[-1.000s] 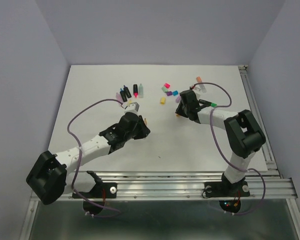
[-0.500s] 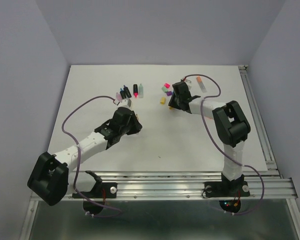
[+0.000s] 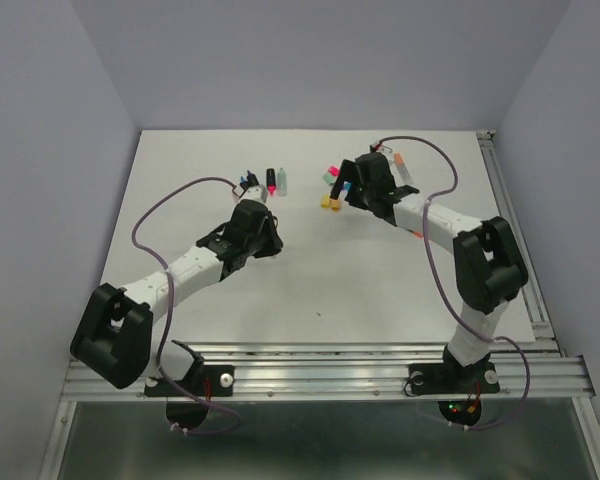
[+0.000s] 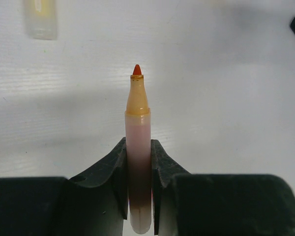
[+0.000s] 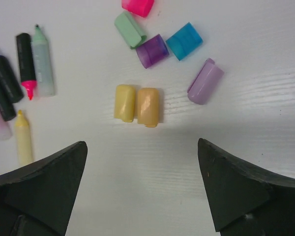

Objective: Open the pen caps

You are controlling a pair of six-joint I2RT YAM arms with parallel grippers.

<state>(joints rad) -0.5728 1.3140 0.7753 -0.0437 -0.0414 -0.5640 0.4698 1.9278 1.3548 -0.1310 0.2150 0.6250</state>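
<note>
Pen caps (image 5: 152, 50) lie loose on the table (image 5: 246, 118) just ahead of the right gripper (image 5: 140, 143), jaws spread wide and holding nothing. The yellow cap (image 5: 124, 103) and orange cap (image 5: 148, 106) touch side by side nearest, the lilac cap (image 5: 205, 81) sits to their right, with purple, blue, green and pink ones beyond. The left gripper (image 4: 137, 150) is clamped on an uncapped pastel pen (image 4: 137, 113), orange tip pointing away.

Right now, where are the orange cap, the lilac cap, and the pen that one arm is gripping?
orange cap (image 5: 148, 106), right wrist view, middle of its side.
lilac cap (image 5: 205, 81), right wrist view, its middle.
orange-tipped pen (image 4: 137, 127), left wrist view, barrel above the jaws.
</note>
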